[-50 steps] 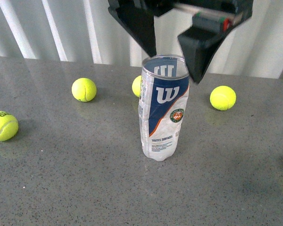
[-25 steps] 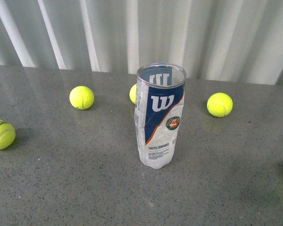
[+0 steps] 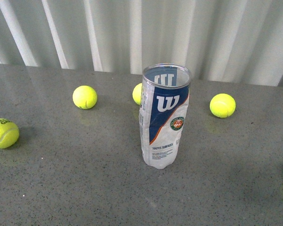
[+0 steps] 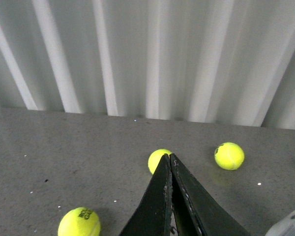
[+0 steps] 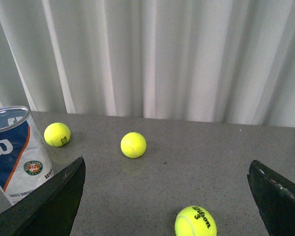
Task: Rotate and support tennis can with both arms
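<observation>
The tennis can stands up on the gray table. The left gripper is pressed together. The right gripper is wide apart, holding nothing.

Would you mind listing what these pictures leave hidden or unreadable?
- Front view: the tennis can covers most of one tennis ball; neither arm shows.
- Front view: the can's small print is too small to read.
- Left wrist view: the can is cut off at the corner; the left gripper hides the table behind it.
</observation>
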You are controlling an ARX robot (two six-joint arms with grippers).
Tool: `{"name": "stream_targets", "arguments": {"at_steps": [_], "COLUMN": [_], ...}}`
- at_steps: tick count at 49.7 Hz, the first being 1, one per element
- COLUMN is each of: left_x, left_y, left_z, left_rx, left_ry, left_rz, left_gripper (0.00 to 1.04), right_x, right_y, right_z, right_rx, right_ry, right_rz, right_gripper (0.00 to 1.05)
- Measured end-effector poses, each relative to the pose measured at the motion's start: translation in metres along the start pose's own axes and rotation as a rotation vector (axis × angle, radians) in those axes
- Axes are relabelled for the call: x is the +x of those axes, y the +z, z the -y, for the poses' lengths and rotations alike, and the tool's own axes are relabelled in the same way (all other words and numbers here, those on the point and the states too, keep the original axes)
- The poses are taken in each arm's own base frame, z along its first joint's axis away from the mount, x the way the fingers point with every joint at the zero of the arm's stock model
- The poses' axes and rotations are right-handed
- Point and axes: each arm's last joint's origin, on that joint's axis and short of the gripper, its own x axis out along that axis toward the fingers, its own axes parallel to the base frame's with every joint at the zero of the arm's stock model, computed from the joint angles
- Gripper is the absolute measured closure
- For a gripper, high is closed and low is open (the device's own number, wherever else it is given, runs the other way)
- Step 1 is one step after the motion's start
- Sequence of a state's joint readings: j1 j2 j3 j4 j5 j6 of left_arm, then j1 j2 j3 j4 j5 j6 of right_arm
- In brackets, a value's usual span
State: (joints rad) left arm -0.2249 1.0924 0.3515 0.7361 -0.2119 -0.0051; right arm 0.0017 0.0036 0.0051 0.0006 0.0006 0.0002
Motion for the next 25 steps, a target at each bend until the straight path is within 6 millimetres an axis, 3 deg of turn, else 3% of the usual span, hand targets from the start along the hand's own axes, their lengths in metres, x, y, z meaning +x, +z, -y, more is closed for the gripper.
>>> {"name": "stream_targets", "arguments": {"at_steps": [25], "left_x": [-0.050], "left_y": [-0.032], "left_z": [-0.028], "left_rx": [0.000], "left_ry": [0.014], "left_rz": [-0.004], "left_gripper": [1.01], "right_x": [0.000], "right_y": [0.000], "right_z": [0.000], "right_rx": [0.000], "right_ry": [0.002], "right_rz": [0.000], "right_gripper": [0.07]}}
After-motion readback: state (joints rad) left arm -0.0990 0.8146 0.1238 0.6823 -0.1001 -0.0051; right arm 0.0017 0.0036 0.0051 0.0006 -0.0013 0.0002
